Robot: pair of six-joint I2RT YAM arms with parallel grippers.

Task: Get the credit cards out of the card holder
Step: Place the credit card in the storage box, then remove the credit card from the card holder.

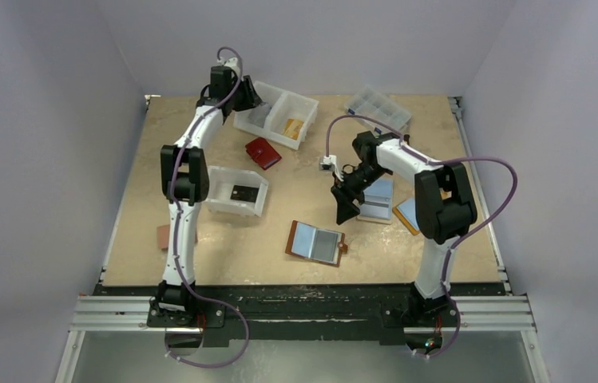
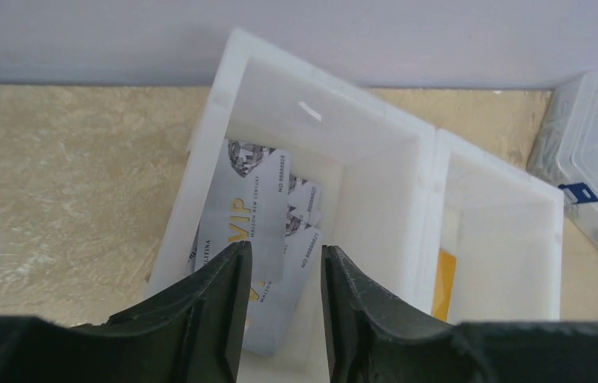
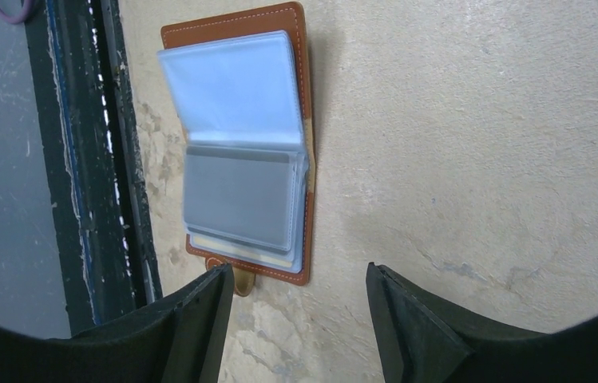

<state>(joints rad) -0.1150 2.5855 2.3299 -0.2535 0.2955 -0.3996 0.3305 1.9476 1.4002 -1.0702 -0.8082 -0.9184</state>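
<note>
Open card holder (image 3: pixel 235 159), lying flat.
Near it, right gripper (image 3: pixel 299 275) spread; left gripper (image 2: pixel 285 251) parted over credit cards (image 2: pixel 247 199) in bin (image 2: pixel 375 159).

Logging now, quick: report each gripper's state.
Left gripper: open, empty, over the bin.
Right gripper: open, empty, by the card holder.

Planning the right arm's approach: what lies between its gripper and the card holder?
Only bare table between right gripper and card holder, per right wrist view.
</note>
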